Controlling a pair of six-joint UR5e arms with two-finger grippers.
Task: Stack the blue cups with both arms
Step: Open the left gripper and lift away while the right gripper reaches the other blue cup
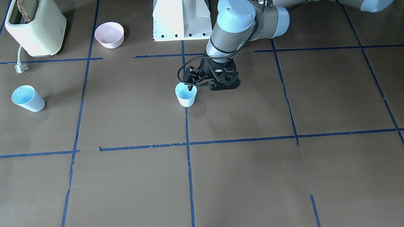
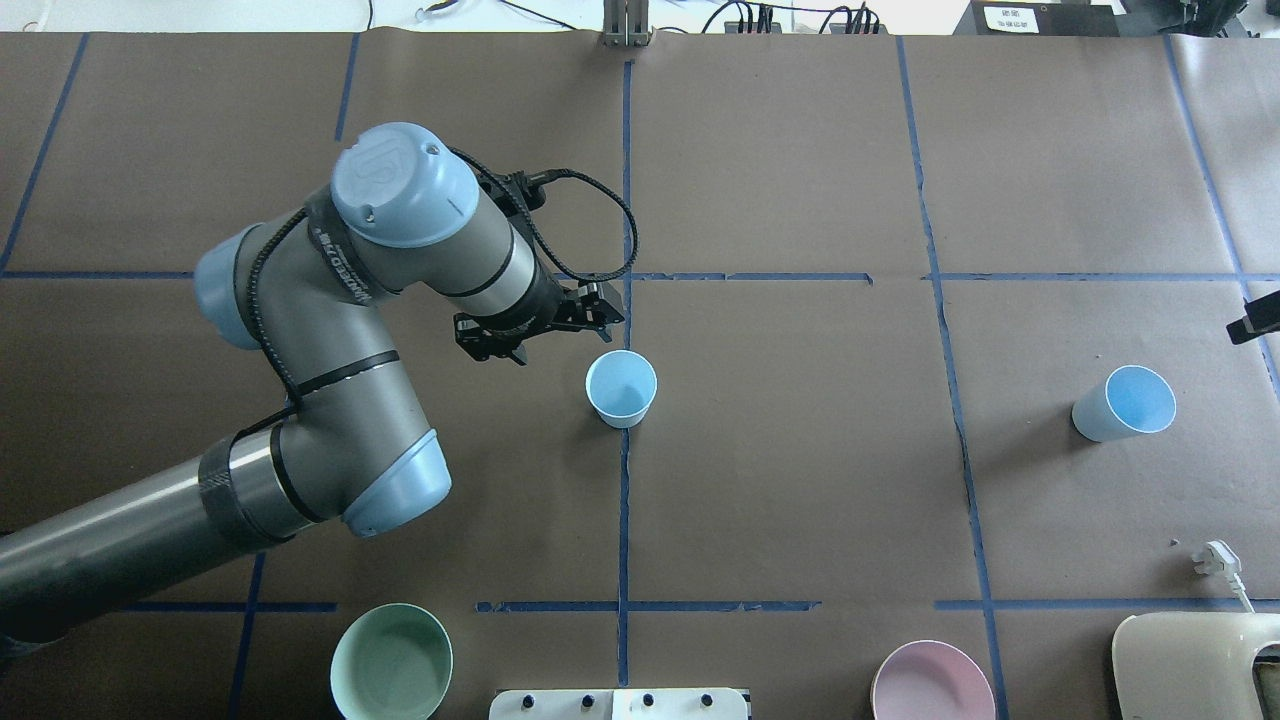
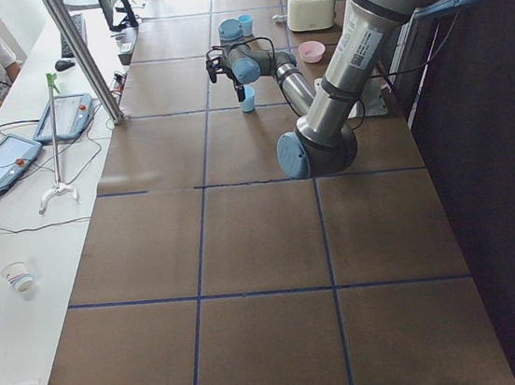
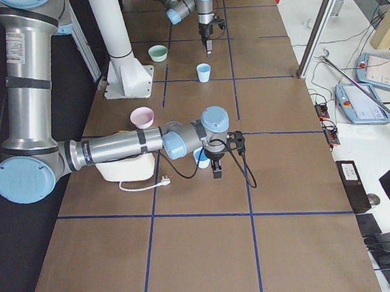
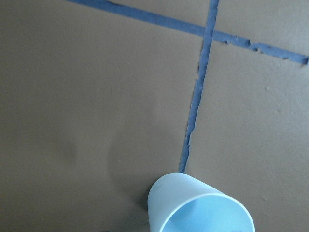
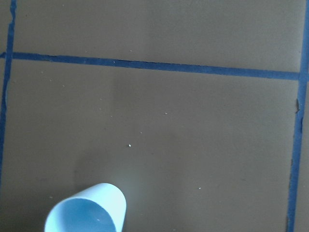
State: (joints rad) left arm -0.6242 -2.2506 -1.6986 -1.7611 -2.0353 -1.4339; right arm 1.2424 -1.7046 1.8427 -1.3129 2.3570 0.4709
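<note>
Pale blue and standing mouth-up, the centre cup (image 2: 621, 388) sits on the bench (image 2: 800, 480), right on the long tape line (image 2: 624, 520) that runs away from the robot. Your left hand (image 2: 600, 308) hangs over it, pointing down and set a little toward the robot's left of the rim. In the left wrist view the cup's mouth fills the bottom edge of the frame, so the fingers should be just short of the rim. That hand is spread open; nothing is held in it.

The second cup (image 2: 1122, 403) stands well apart, out on the robot's right side of the bench, also with its mouth up as far as I can judge. Your right hand (image 4: 216, 168) hovers just beside it, and it is spread open too.

So each hand has 1 cup close to it, and the 2 cups are far from each other. Both long axes are vertical, so I'd judge a grasp works best with 1 finger inside the rim and 1 outside. For the centre cup, the left hand needs only a small shift toward the robot's right, then a drop.
</note>
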